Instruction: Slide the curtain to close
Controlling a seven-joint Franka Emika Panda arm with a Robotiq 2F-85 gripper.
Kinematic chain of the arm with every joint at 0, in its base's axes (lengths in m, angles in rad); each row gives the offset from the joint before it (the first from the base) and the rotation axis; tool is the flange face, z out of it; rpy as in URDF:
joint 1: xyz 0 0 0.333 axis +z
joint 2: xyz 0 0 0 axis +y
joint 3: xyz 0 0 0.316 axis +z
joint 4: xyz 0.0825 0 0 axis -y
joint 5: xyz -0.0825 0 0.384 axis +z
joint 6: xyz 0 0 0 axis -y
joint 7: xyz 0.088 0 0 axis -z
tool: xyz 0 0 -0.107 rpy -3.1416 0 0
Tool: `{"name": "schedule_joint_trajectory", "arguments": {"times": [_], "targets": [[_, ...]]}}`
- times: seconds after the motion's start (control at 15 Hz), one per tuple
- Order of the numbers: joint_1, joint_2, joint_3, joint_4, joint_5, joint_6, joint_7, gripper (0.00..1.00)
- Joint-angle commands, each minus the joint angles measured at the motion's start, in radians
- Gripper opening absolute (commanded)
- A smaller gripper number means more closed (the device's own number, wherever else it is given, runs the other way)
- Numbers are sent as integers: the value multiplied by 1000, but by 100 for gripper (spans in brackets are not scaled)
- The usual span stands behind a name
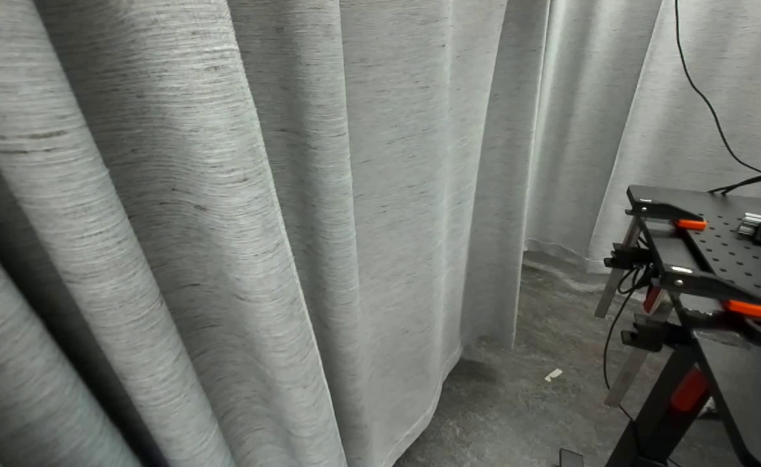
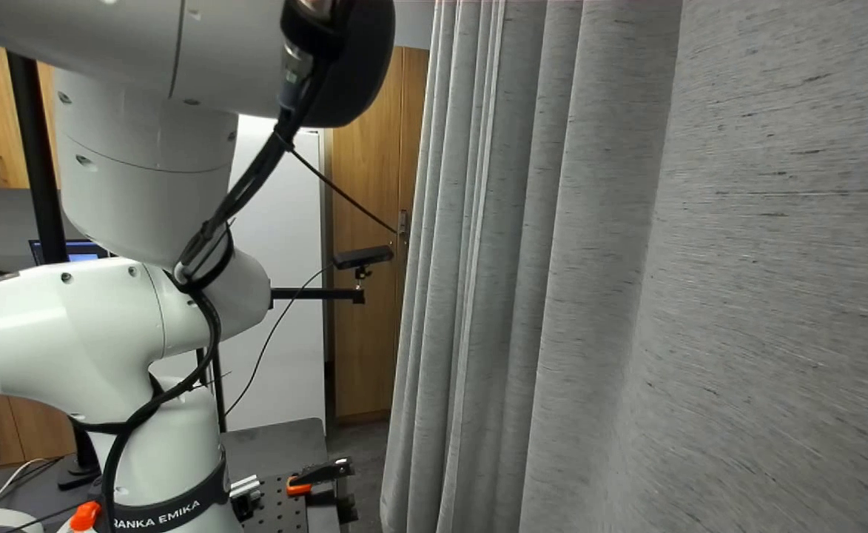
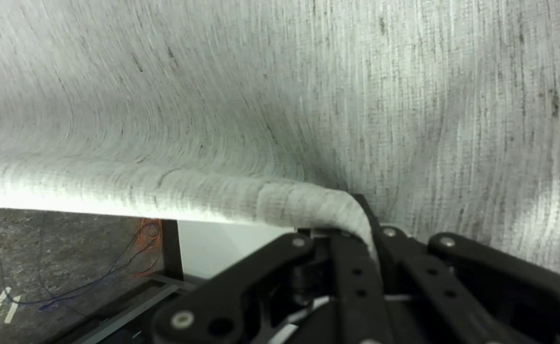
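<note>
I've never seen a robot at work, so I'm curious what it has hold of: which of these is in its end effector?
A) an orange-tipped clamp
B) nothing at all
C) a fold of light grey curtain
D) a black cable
C: the wrist view shows the jaws of the end effector closed on a fold of the light grey curtain.

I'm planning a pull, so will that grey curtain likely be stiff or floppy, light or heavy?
Probably floppy: the curtain hangs in deep folds and bends sharply at the gripper. It may feel heavy overall, with so much gathered fabric. Its coarse, streaky weave might resist slipping.
</note>
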Motion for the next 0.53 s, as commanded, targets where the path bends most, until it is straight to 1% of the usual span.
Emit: {"name": "schedule_joint_trajectory", "arguments": {"times": [0.0, 0.07, 0.13, 0.2, 0.33, 0.47], "targets": [[-94, 108, 13, 62, -22, -26, 52, 0], [-91, 130, -5, 85, -3, -34, 48, 0], [-92, 131, 2, 96, 0, -30, 47, 0], [-98, 124, 31, 98, -20, -9, 43, 0], [-69, 83, 41, 60, -36, 13, 38, 0], [-60, 74, 52, 53, -47, 18, 33, 0]]}}
